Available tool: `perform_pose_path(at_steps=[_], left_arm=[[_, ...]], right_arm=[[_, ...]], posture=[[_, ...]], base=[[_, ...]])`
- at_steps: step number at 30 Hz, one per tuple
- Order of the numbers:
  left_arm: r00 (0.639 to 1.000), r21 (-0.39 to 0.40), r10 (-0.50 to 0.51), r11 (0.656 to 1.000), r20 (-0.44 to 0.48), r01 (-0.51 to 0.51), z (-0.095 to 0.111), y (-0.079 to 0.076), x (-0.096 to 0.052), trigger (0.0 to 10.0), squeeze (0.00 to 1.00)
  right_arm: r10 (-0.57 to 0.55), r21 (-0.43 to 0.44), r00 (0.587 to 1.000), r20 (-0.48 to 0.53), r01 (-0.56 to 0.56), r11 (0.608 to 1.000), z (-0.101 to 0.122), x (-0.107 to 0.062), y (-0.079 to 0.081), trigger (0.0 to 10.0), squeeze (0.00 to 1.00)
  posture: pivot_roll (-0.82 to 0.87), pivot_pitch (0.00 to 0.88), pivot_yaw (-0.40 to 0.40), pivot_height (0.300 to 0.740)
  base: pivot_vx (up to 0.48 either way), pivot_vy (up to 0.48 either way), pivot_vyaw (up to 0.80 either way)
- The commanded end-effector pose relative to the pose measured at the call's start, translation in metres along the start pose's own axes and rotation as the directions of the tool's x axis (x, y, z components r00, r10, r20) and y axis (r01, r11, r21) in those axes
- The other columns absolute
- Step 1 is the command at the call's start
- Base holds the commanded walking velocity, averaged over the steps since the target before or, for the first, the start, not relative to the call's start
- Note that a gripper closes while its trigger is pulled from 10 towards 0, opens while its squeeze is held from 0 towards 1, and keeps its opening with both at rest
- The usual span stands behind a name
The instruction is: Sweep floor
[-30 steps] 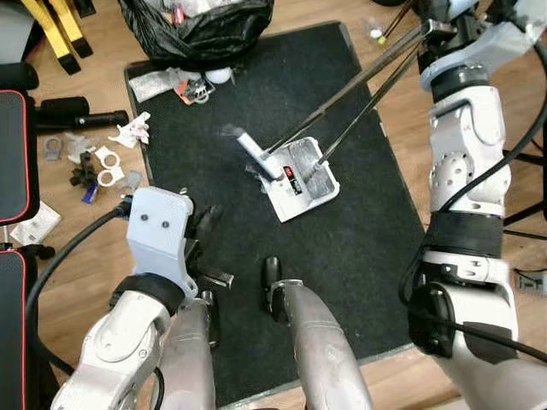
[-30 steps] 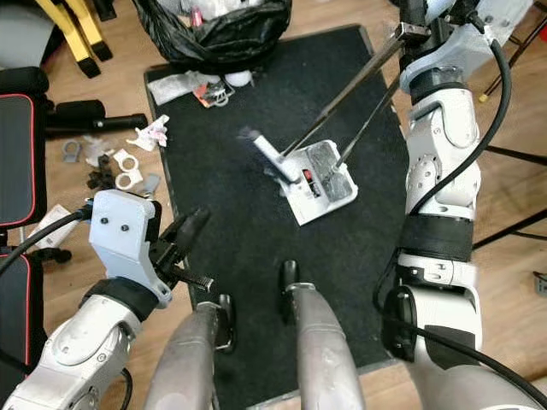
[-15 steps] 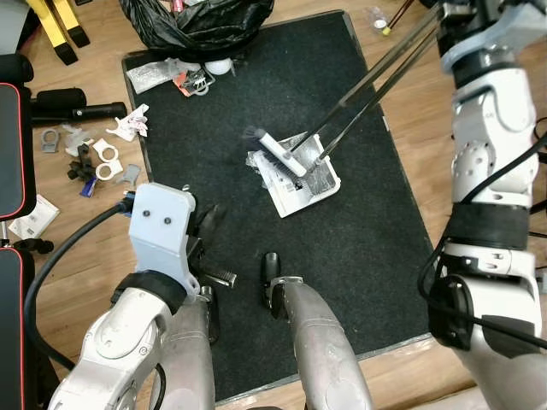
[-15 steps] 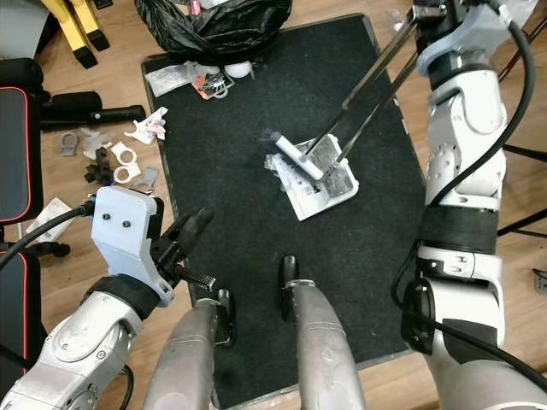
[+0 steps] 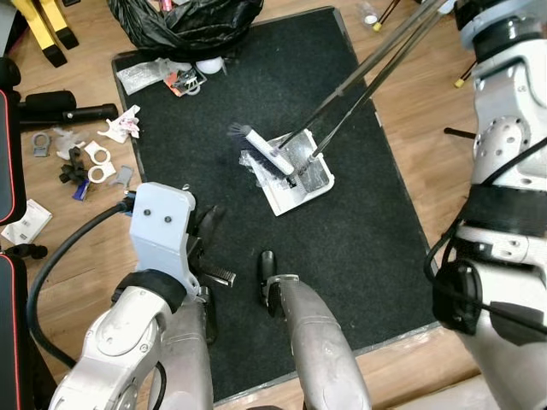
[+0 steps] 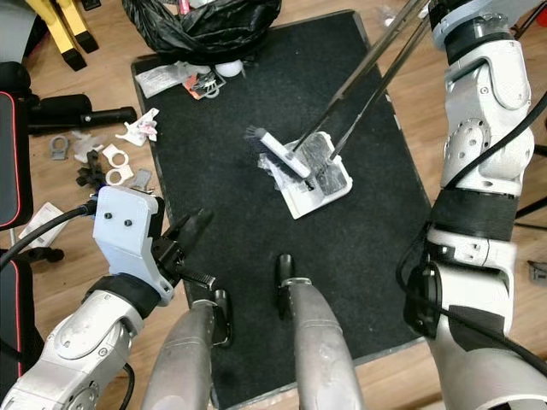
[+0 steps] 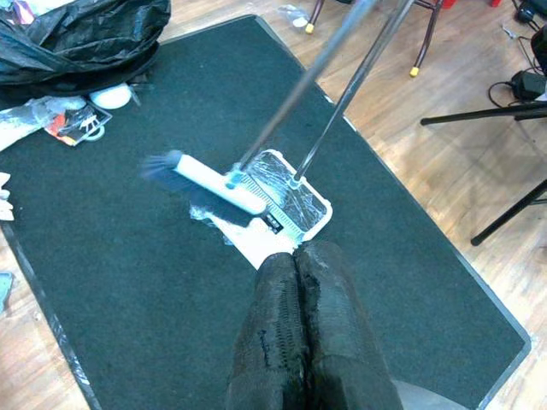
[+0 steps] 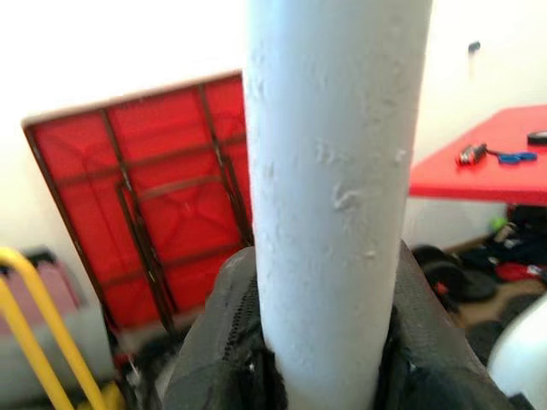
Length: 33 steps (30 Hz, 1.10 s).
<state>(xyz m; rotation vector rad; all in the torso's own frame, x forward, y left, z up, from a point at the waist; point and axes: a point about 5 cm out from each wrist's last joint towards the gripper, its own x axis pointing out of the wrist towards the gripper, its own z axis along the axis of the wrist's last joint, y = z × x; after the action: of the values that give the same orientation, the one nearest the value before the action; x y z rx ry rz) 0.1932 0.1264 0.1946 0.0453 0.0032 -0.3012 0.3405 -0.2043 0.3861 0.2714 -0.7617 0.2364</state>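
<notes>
The broom head (image 5: 267, 155), white-backed with dark bristles, lies on the black mat (image 5: 367, 231) at the left lip of the white dustpan (image 5: 299, 175), touching it, with a bit of crumpled clear wrapper (image 5: 254, 167) caught under the bristles. A second ago the broom head already reached out past the pan's far-left edge; it still does, so I judge the stroke has drawn back to gather the scrap for another push into the pan. Part of the shift across the pictures is the head camera moving. Two long metal handles (image 5: 376, 60) rise from broom and pan to the far right, where the right gripper (image 8: 320, 342) is clamped on a pale handle, its black fingers (image 8: 218, 342) wrapping both sides. The left gripper (image 7: 299, 333) hangs near, over the mat, empty, its two fingers pressed together. Much stays unswept: litter (image 5: 171, 77) lies at the mat's far-left corner by the black rubbish bag (image 5: 184, 21), and small plastic pieces (image 5: 90, 158) are scattered on the wooden floor (image 5: 410, 111) to the left.
</notes>
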Motion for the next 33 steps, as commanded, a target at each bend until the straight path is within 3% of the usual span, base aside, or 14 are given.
perform_pose_path(at_steps=[1, 6, 8, 9, 10, 14, 17, 18, 20, 22, 24, 33], left_arm=[[0.999, -0.022, -0.02, 1.0, -0.031, 0.019, -0.006, -0.004, -0.003, 10.0, 0.0], [0.999, -0.023, -0.021, 1.0, -0.03, 0.02, -0.004, -0.005, -0.005, 10.0, 0.0], [0.999, -0.024, -0.022, 0.999, -0.029, 0.022, -0.002, -0.005, -0.007, 10.0, 0.0], [0.999, -0.028, -0.025, 0.999, -0.023, 0.025, 0.002, -0.006, -0.012, 10.0, 0.0], [0.999, -0.028, -0.025, 0.999, -0.023, 0.025, 0.002, -0.006, -0.012, 10.0, 0.0], [0.999, -0.04, -0.034, 0.999, -0.018, 0.033, 0.005, -0.007, -0.016, 10.0, 0.0], [0.999, -0.046, -0.038, 0.998, -0.015, 0.037, 0.008, -0.008, -0.02, 10.0, 0.0], [0.999, -0.048, -0.039, 0.998, -0.016, 0.038, 0.009, -0.008, -0.021, 10.0, 0.0], [0.999, -0.048, -0.039, 0.998, -0.016, 0.038, 0.009, -0.008, -0.021, 10.0, 0.0], [0.999, -0.051, -0.04, 0.998, -0.018, 0.039, 0.009, -0.008, -0.022, 10.0, 0.0], [0.999, -0.051, -0.04, 0.998, -0.018, 0.039, 0.009, -0.008, -0.022, 10.0, 0.0], [0.999, -0.057, -0.042, 0.998, -0.024, 0.04, 0.007, -0.008, -0.017, 10.0, 0.0]], right_arm=[[0.022, 0.054, 0.994, 0.106, -0.028, 0.998, 0.018, 0.002, 0.005, 10.0, 0.0], [0.005, 0.104, 0.994, 0.106, -0.016, 0.994, 0.003, 0.003, 0.007, 10.0, 0.0], [-0.009, 0.11, 0.995, 0.097, -0.002, 0.994, -0.009, 0.002, 0.005, 10.0, 0.0], [-0.037, 0.107, 0.997, 0.069, 0.029, 0.994, -0.032, -0.005, -0.003, 10.0, 0.0], [-0.037, 0.107, 0.997, 0.069, 0.029, 0.994, -0.032, -0.005, -0.003, 10.0, 0.0], [-0.058, 0.066, 0.998, 0.011, 0.057, 0.996, -0.057, -0.015, -0.012, 10.0, 0.0], [-0.052, -0.042, 0.997, -0.062, 0.049, 0.998, -0.075, -0.025, -0.017, 10.0, 0.0], [-0.04, -0.087, 0.996, -0.076, 0.034, 0.996, -0.076, -0.028, -0.02, 10.0, 0.0], [-0.04, -0.087, 0.996, -0.076, 0.034, 0.996, -0.076, -0.028, -0.02, 10.0, 0.0], [-0.009, -0.169, 0.997, -0.071, -0.003, 0.986, -0.069, -0.03, -0.022, 10.0, 0.0], [-0.009, -0.169, 0.997, -0.071, -0.003, 0.986, -0.069, -0.03, -0.022, 10.0, 0.0], [0.041, -0.318, 0.998, 0.047, -0.024, 0.948, -0.026, -0.02, -0.03, 10.0, 0.0]], posture=[[-0.08, 0.483, -0.123, 0.74], [-0.06, 0.504, -0.119, 0.74], [-0.05, 0.518, -0.116, 0.74], [-0.03, 0.545, -0.108, 0.74], [-0.03, 0.545, -0.108, 0.74], [0.0, 0.573, -0.102, 0.74], [0.01, 0.586, -0.1, 0.74], [0.0, 0.588, -0.1, 0.74], [0.0, 0.588, -0.1, 0.74], [0.0, 0.587, -0.1, 0.74], [0.0, 0.587, -0.1, 0.74], [-0.04, 0.557, -0.113, 0.74]], base=[[0.0, 0.0, 0.0], [0.0, 0.0, 0.0], [0.0, 0.0, 0.0], [0.0, 0.0, 0.0], [0.0, 0.0, 0.0], [0.0, 0.0, 0.0], [0.0, 0.0, 0.0], [0.0, 0.0, 0.0], [0.0, 0.0, 0.0], [0.0, 0.0, 0.0], [0.0, 0.0, 0.0], [0.0, 0.0, 0.0]])
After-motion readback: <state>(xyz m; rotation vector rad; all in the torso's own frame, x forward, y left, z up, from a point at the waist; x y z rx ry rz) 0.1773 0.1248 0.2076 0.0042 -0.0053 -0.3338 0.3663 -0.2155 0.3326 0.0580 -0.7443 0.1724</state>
